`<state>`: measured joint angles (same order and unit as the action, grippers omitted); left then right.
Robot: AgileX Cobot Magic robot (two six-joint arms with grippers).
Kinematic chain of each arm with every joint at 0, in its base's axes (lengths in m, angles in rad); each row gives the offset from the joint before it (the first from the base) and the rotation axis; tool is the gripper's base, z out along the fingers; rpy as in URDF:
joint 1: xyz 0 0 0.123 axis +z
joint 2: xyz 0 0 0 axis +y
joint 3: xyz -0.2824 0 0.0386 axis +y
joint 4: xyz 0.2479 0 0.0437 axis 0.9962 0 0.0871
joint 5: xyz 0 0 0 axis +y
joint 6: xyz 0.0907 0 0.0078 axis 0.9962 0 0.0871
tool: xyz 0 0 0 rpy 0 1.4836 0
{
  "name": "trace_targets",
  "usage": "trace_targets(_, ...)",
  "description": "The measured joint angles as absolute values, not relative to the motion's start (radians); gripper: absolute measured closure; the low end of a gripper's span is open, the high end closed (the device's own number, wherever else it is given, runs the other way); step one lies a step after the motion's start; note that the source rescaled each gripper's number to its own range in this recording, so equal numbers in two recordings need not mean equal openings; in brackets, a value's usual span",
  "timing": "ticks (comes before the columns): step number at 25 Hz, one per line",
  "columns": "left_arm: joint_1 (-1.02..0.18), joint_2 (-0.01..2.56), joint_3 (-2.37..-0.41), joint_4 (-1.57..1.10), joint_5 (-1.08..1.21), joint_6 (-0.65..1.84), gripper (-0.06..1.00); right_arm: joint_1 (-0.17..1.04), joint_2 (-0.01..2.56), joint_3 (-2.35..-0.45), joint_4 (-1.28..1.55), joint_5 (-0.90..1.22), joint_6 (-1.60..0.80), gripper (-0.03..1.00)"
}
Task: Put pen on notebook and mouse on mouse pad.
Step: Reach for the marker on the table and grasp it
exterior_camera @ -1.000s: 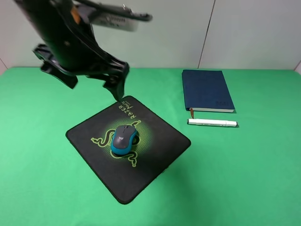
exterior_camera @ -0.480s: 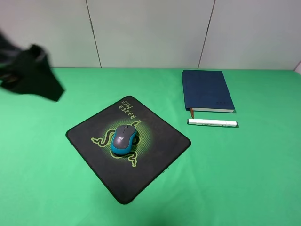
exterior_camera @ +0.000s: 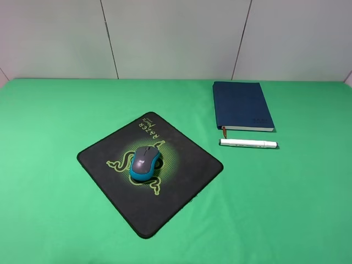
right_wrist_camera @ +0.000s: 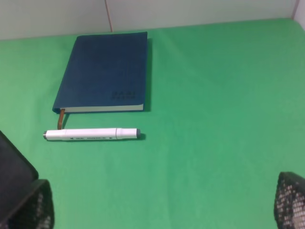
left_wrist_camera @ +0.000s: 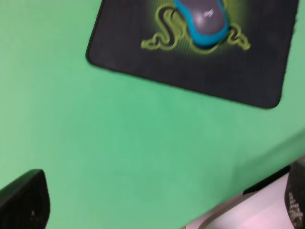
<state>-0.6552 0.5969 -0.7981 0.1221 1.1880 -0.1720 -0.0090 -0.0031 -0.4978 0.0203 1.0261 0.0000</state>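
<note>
The mouse [exterior_camera: 145,163] sits on the pad [exterior_camera: 184,179], right over the green logo in the middle, with its whole base on the black mat. I count that half of the job as done. The pad lies turned at an angle on the green worktop [exterior_camera: 286,214], left of centre in the high view.

The pen [exterior_camera: 248,143] is the half that is left. It lies flat on the worktop just beside the near edge of the notebook [exterior_camera: 241,104], roughly parallel to that edge, with a thin strip of green showing between them. The notebook is closed, cover up, and its ribbon [exterior_camera: 224,132] hangs out at the corner toward one end of the pen. Nothing rests on the cover.

Neither arm shows in the high view. On the left wrist camera, the left fingers [left_wrist_camera: 24,202] are spread wide, one tip at each side of the picture, with bare worktop between them. They hold nothing and touch nothing, and the pad and mouse are well ahead of them. The right fingers [right_wrist_camera: 291,198] are equally wide and empty, hanging above the worktop with the pen and notebook in front of them. My judgement is that the right side is the one placed for the pen.
</note>
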Motion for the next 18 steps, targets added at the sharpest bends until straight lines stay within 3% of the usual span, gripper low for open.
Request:
trace_targets(11,-0.249,0.367,-0.566,-0.054,1.084,0.145,-0.06,-0.009,-0.003,-0.498,0.02,1.026,0.0,-0.03)
trace_targets(18,-0.115,0.157,-0.495,-0.104,1.068,0.186,-0.06,-0.009,-0.003,-0.498,0.02,1.026,0.0,-0.03)
